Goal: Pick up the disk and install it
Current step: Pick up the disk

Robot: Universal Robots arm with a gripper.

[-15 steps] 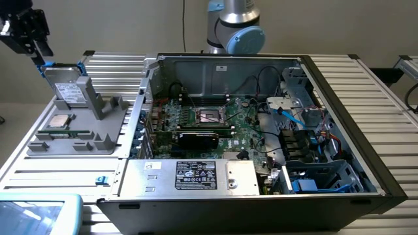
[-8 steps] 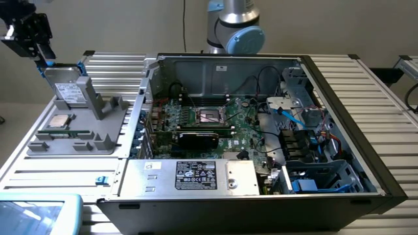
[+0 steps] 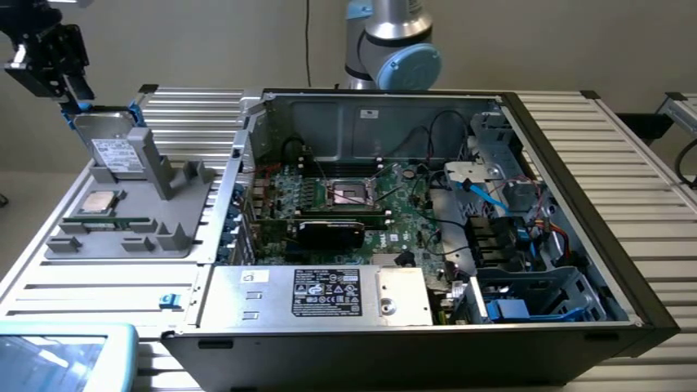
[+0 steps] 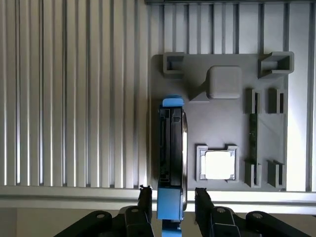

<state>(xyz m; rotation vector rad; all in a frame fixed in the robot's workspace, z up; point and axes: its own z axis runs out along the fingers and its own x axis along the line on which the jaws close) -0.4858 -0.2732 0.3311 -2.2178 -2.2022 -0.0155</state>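
- Where's the thing you're after?
- The disk, a flat silver-grey metal hard drive with a white label and blue plastic tabs, stands on edge in a slot of the grey plastic fixture plate. The plate lies on the ribbed aluminium table, at the exterior view's left. The disk is not yet lifted out
- And your hand?
- My black two-fingered gripper hangs right over the disk's upper corner, at a blue-tabbed end. My fingers stand apart, one on each side of that end, with a sliver of gap on both sides. They clamp nothing, as far as I judge
- How does it lie to you?
- From the wrist, the disk shows me its thin dark edge. That edge runs lengthwise straight out from between my fingers, and the broad faces are turned toward them. I judge the grip depends on that line-up
- And the computer?
- The open black computer case sits well apart, toward the exterior view's right
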